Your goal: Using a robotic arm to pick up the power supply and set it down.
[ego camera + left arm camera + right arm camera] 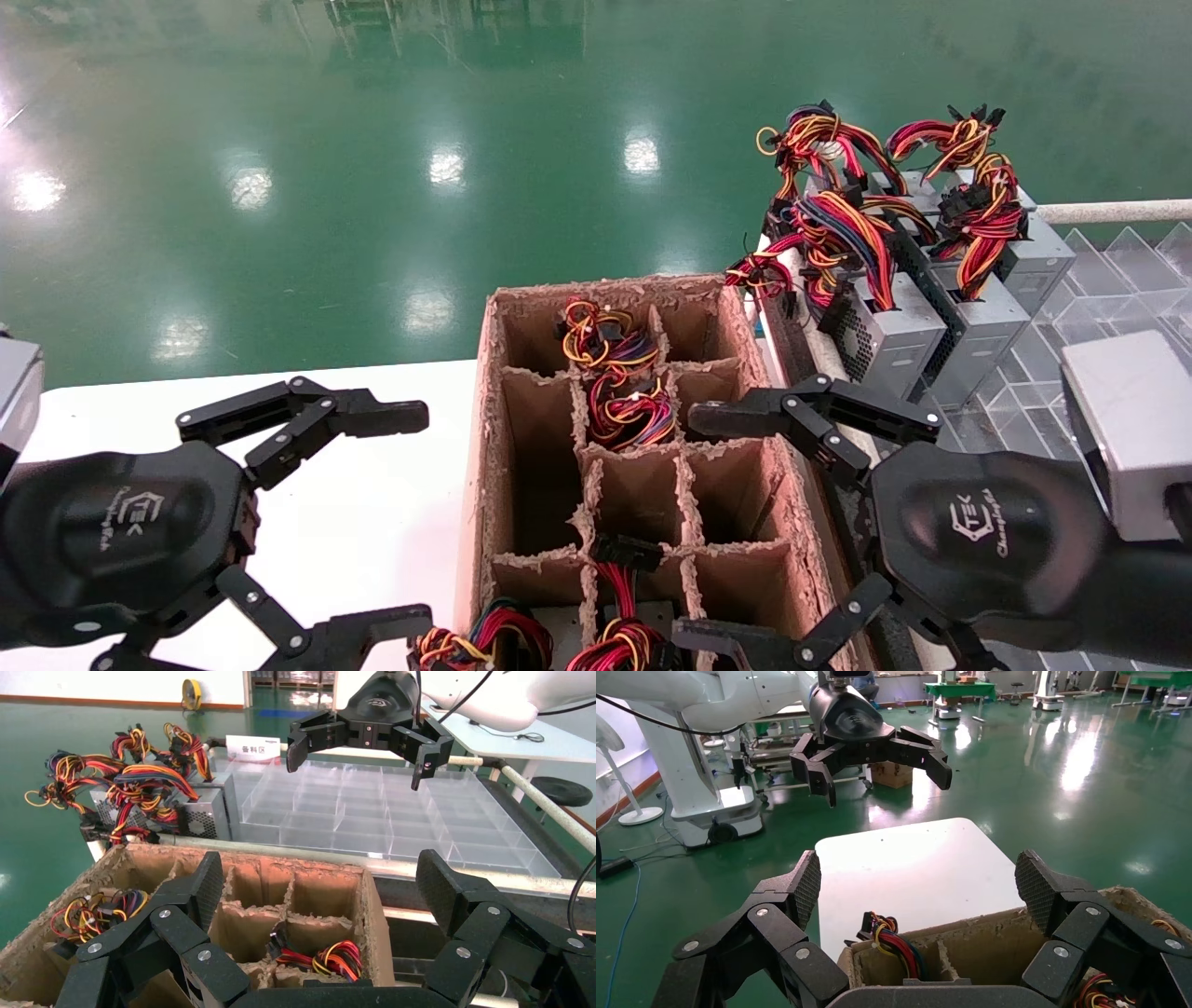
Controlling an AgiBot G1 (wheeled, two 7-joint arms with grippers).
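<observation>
Divided box (484,447) between table (391,522) and tray (1117,280)

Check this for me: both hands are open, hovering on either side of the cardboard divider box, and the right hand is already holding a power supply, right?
Not quite. The right hand is empty: the head view shows its fingers spread beside the cardboard divider box with nothing between them. The left hand is open too, on the other side. The power supplies stand untouched beyond the box.
</observation>
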